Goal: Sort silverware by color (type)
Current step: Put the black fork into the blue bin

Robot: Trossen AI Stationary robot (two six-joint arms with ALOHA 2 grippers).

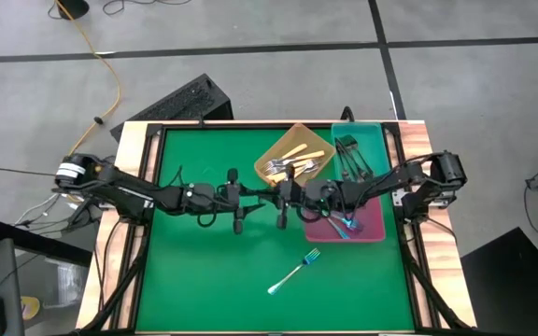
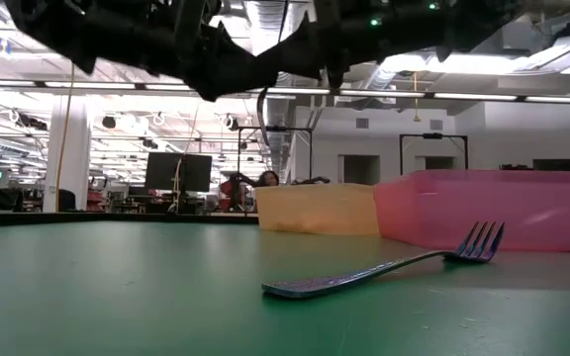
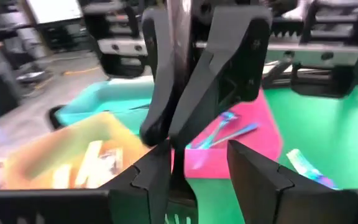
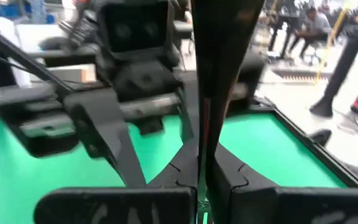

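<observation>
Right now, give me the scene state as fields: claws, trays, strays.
left claw: open, mid-table, tip to tip with the other arm
right claw: shut, mid-table; held item cannot be told
orange tray: cream-handled forks
teal tray: black forks
pink tray: blue forks
stray: one loose blue fork lying on the green mat, outside all trays

the two pincers meet over the middle of the green table (image 1: 204, 271). just beyond the right pincer (image 1: 283, 207) sit the orange rectangular tray (image 1: 295, 155), teal rectangular tray (image 1: 370, 140) and pink rectangular tray (image 1: 367, 224), forks in each. nearer, alone, lies the iridescent blue-teal fork (image 1: 294, 272).
</observation>
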